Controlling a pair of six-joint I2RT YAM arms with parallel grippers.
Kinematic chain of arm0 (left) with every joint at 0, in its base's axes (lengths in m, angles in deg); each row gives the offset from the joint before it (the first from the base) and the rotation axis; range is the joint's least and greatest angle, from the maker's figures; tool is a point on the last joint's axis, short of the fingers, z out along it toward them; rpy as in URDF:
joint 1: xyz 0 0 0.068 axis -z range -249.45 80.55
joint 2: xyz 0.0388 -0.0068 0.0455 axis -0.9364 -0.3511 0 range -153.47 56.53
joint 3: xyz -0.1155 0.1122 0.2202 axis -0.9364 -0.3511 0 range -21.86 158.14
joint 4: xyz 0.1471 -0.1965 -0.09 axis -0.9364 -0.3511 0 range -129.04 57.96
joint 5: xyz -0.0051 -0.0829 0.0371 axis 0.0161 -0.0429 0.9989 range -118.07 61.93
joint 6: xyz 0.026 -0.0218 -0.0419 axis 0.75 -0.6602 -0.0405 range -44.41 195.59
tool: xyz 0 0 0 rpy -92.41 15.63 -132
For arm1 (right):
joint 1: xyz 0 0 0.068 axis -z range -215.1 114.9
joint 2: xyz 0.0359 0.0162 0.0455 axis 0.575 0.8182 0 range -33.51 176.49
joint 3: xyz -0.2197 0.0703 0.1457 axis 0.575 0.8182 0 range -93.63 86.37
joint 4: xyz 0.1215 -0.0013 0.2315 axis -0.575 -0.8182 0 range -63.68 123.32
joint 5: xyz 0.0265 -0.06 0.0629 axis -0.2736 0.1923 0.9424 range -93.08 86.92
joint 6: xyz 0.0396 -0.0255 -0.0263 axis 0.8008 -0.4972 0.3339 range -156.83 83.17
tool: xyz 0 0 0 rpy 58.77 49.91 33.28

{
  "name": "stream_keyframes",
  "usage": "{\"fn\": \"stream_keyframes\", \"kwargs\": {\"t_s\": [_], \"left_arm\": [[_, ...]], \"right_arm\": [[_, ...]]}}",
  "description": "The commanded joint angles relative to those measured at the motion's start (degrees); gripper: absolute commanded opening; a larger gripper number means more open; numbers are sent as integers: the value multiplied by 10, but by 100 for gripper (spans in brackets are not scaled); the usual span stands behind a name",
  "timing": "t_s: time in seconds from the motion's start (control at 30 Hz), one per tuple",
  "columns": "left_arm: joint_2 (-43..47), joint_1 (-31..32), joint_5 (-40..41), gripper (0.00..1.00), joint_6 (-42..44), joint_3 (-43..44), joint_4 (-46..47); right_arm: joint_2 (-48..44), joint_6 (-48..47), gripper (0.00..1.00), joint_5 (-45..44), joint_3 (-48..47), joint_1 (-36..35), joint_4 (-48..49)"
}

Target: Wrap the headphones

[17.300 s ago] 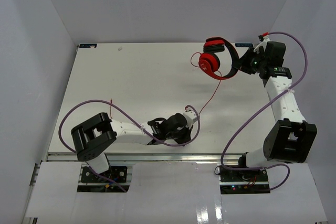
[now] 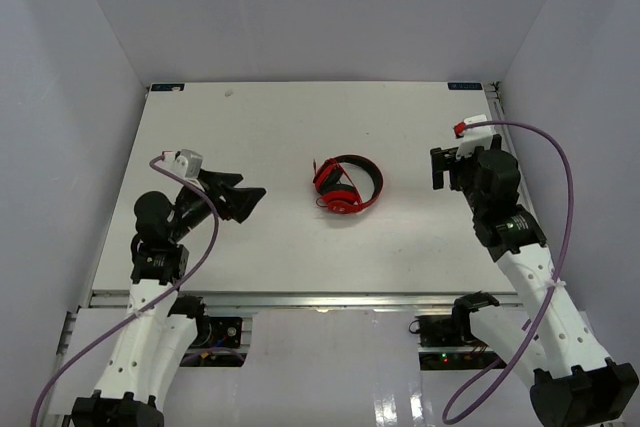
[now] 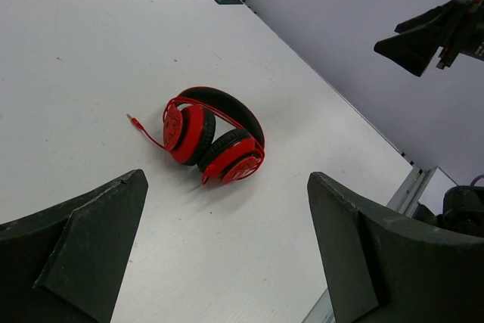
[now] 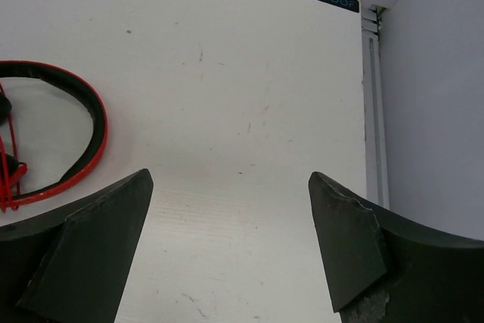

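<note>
The red headphones lie on the white table near its middle, ear cups folded together under the black-lined headband. In the left wrist view the headphones show their thin red cord looped along the headband, with the plug end lying loose on the table to the left. My left gripper is open and empty, left of the headphones and apart from them. My right gripper is open and empty to their right. In the right wrist view the headband, red cord and parts of the ear cups show at the left edge.
Grey enclosure walls stand on the left, back and right. A metal rail runs along the table's near edge, another rail along its right side. Purple cables hang from both arms.
</note>
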Motion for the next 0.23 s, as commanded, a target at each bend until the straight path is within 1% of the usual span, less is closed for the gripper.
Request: {"fn": "stream_keyframes", "kwargs": {"t_s": [0.0,0.13,0.2], "left_arm": [[-9,0,-34,98,21,-3,-47],[-18,0,-39,98,21,-2,-44],[-14,-1,-35,98,23,-3,-47]], "right_arm": [[-14,-22,90,-51,23,2,5],[-27,-50,90,51,32,11,-12],[-27,-51,90,81,37,12,-18]]}}
